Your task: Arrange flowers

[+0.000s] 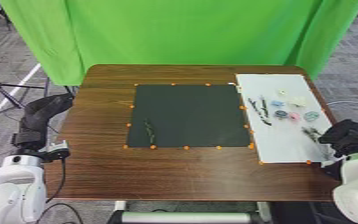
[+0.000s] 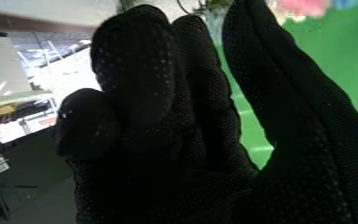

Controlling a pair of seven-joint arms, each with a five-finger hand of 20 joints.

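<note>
In the head view my right hand (image 1: 350,136) is at the right edge of the white sheet (image 1: 284,150), close beside a green stem (image 1: 312,134) on it. Dark stems (image 1: 264,108) and small blue, pink and teal flowers (image 1: 294,116) lie farther up that sheet. One green stem (image 1: 150,131) lies on the black mat (image 1: 193,115), toward its lower left. My left hand (image 1: 44,111) is off the table's left edge. In the right wrist view my right hand (image 2: 184,130) is open with nothing held, and a pink flower (image 2: 303,7) is beyond it.
Orange dots (image 1: 186,147) line the black mat and the white sheet. The brown table (image 1: 95,165) has rounded far corners. A green curtain (image 1: 193,35) hangs behind it. A dark cable (image 1: 63,175) runs beside the left arm.
</note>
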